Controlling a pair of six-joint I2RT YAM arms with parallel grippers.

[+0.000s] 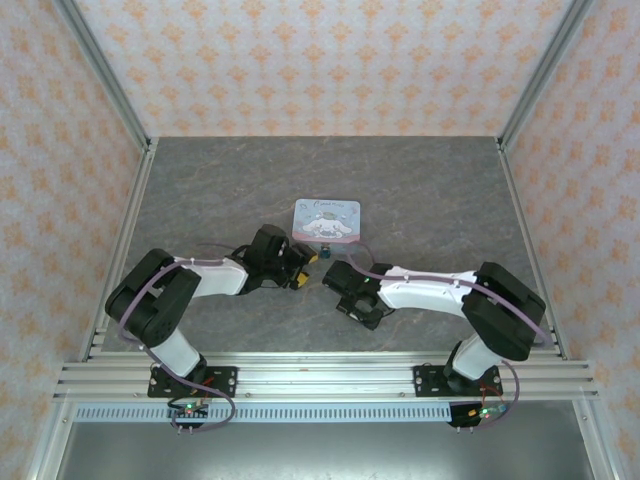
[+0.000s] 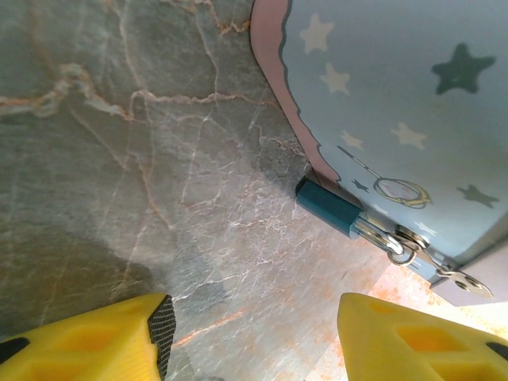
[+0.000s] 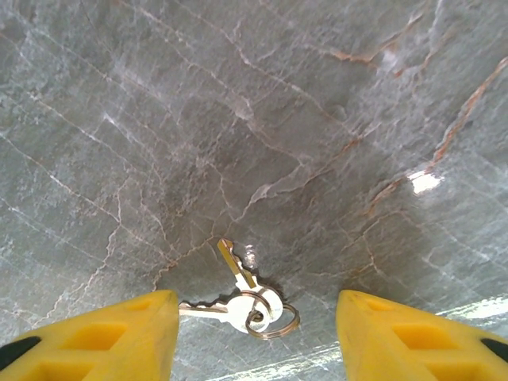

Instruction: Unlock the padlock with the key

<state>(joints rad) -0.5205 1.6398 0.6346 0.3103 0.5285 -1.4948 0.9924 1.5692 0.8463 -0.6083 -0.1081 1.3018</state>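
Observation:
The padlock (image 2: 325, 205), dark teal with a silvery shackle (image 2: 382, 238), hangs at the near edge of the pale blue tin (image 2: 397, 95); from above the padlock (image 1: 327, 256) is a small blue spot. My left gripper (image 2: 254, 337) is open and empty over bare table, short of the padlock and to its left. The key (image 3: 236, 267) lies flat on the table, joined to a second key (image 3: 208, 308) by a metal ring (image 3: 276, 319). My right gripper (image 3: 254, 337) is open and straddles the keys from above, and the second key's blade reaches its left finger (image 3: 103, 337).
The tin (image 1: 325, 220) with a white cartoon figure sits mid-table just beyond both grippers. Grey marbled tabletop (image 1: 420, 190) lies all around. Patterned walls and metal frame posts (image 1: 125, 225) bound the table. The two arms meet near the centre, close together.

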